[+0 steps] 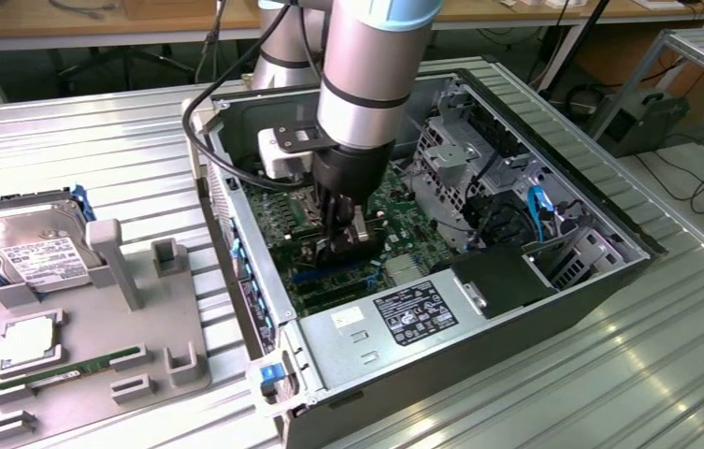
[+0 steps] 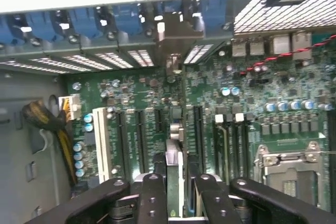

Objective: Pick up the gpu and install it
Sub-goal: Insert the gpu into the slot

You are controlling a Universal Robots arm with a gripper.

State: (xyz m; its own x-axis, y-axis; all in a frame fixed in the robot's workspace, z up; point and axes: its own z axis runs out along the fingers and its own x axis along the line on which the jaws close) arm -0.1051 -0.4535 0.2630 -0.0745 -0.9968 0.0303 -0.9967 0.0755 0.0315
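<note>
My gripper (image 1: 341, 241) reaches down into the open computer case (image 1: 251, 309), just over the green motherboard (image 1: 395, 201). Its black fingers (image 2: 152, 198) are shut on the gpu (image 2: 175, 153), a thin card that the wrist view sees edge-on, standing upright between them. The card's silver end bracket (image 2: 176, 51) sits against the case's rear slot wall. The card's lower edge lines up along a dark expansion slot (image 2: 198, 129), and I cannot tell whether it is seated. In the exterior view the gpu (image 1: 326, 251) is a dark shape under the fingers.
A grey parts fixture (image 1: 90, 327) stands at the exterior view's left, with a silver hard drive (image 1: 30, 245) and a green memory stick (image 1: 64, 367). Inside the case lie the power supply (image 1: 408, 309), a drive cage (image 1: 452, 154), the CPU socket (image 2: 289, 169) and a white slot (image 2: 101, 142).
</note>
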